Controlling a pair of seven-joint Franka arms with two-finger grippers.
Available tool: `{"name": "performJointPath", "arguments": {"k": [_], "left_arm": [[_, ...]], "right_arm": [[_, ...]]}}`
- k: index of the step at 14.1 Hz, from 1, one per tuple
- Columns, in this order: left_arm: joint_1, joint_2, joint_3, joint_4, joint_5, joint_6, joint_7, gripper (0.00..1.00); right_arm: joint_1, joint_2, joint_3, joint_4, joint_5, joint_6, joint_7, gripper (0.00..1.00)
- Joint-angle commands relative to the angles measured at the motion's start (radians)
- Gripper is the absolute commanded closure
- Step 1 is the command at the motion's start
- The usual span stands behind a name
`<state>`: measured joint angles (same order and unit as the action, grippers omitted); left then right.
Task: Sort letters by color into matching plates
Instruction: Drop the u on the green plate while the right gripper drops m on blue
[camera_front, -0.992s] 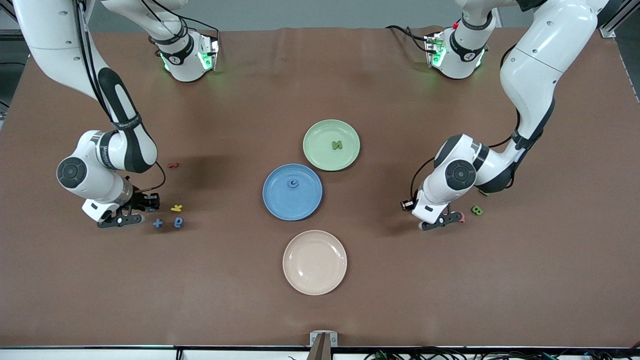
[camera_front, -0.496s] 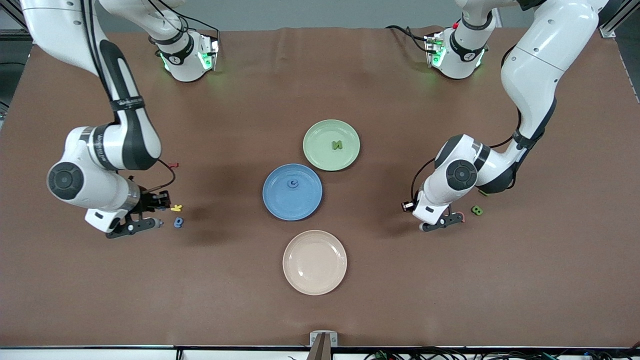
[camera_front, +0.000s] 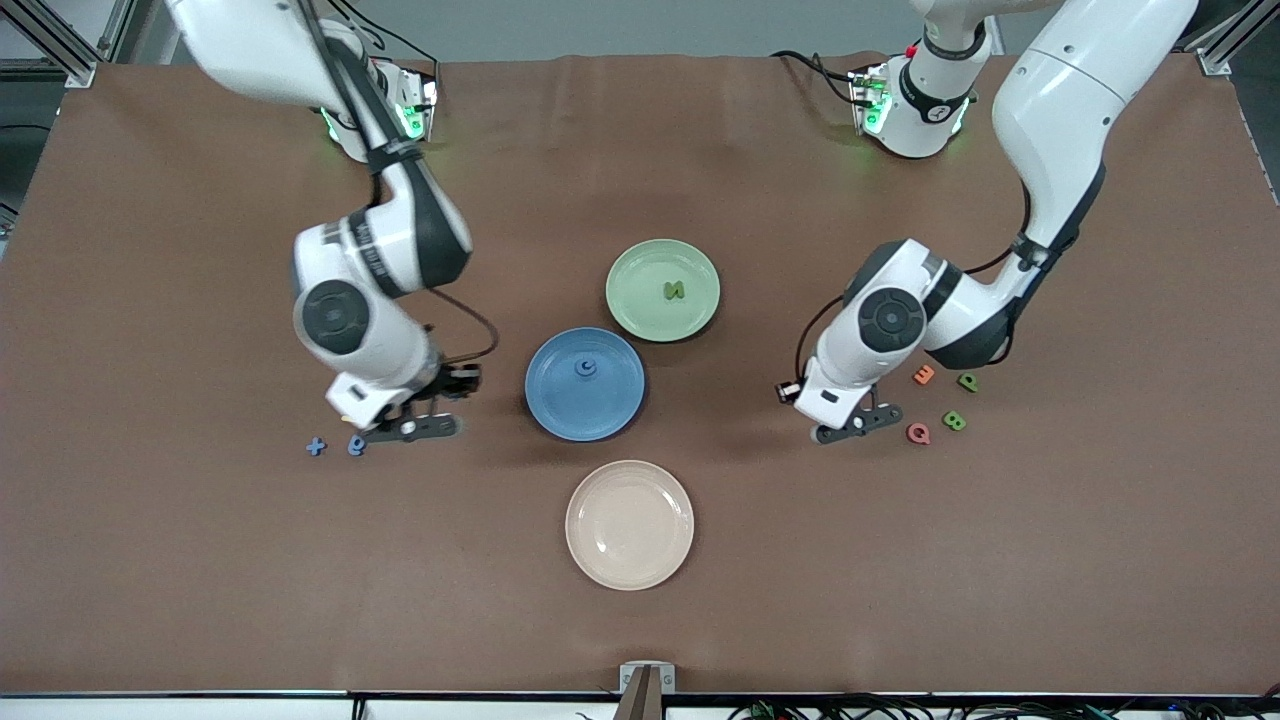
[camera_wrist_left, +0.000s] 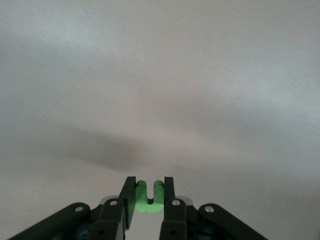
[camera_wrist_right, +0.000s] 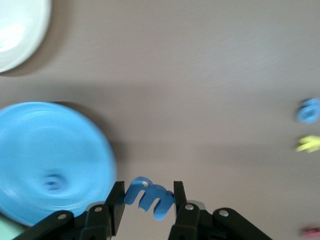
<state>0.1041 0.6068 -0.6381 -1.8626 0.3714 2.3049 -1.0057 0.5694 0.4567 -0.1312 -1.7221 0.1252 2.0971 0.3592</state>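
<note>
- Front view, taking twelve o'clock as the side where the arms are mounted: the blue plate (camera_front: 560, 400) sits mid-table, the green plate (camera_front: 640, 310) touches it at about one o'clock, and the cream plate (camera_front: 629, 560) lies apart at about five o'clock.
- The right gripper (camera_front: 420, 428) hangs over bare table, at about nine o'clock from the blue plate.
- In the right wrist view its fingers (camera_wrist_right: 116, 200) are closed partway on a blue letter held (camera_wrist_right: 150, 197) edge-on between them.
- The left gripper (camera_front: 858, 424) is over bare table toward the left arm's end, at about three o'clock from the blue plate.
- The left wrist view shows it pinched tight on a green letter held (camera_wrist_left: 149, 197).
- One green N (camera_front: 674, 290) lies in the green plate, and one small blue letter (camera_front: 586, 368) in the blue plate.
- On the table by the right gripper, at its eight o'clock, lie a blue plus (camera_front: 316, 447) and a blue loose letter (camera_front: 356, 445).
- The right wrist view also shows a yellow letter (camera_wrist_right: 309, 144).
- By the left gripper, from two to three o'clock, lie an orange letter (camera_front: 924, 375), a green loose letter (camera_front: 968, 381), a green B (camera_front: 954, 421) and a pink Q (camera_front: 917, 433).
</note>
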Motion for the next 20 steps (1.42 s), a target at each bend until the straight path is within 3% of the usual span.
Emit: {"name": "performJointPath", "arguments": {"k": [1,4,8,17,19,20], "left_arm": [[0.008,-0.016,-0.054,-0.015,0.011,-0.013,-0.095,1.0],[0.006,-0.015,-0.097,-0.02,0.012,-0.013,-0.18,1.0],[-0.021,-0.001,-0.15,-0.026,0.012,-0.012,-0.292,1.0],[-0.162,0.062,-0.15,-0.066,0.011,0.07,-0.528,0.99],[-0.188,0.065,-0.149,-0.078,0.011,0.085,-0.553,0.95],[-0.193,0.073,-0.149,-0.078,0.011,0.087,-0.56,0.87]], "right_arm": [[0.084,0.112,-0.011,0.114,0.068,-0.003,0.156,0.72],[0.141,0.204,-0.011,0.197,0.096,0.018,0.243,0.72],[0.182,0.264,-0.011,0.213,0.096,0.133,0.284,0.72],[0.211,0.358,-0.01,0.291,0.097,0.193,0.282,0.69],[0.213,0.362,-0.01,0.289,0.097,0.193,0.281,0.65],[0.213,0.362,-0.01,0.289,0.096,0.193,0.279,0.62]]}}
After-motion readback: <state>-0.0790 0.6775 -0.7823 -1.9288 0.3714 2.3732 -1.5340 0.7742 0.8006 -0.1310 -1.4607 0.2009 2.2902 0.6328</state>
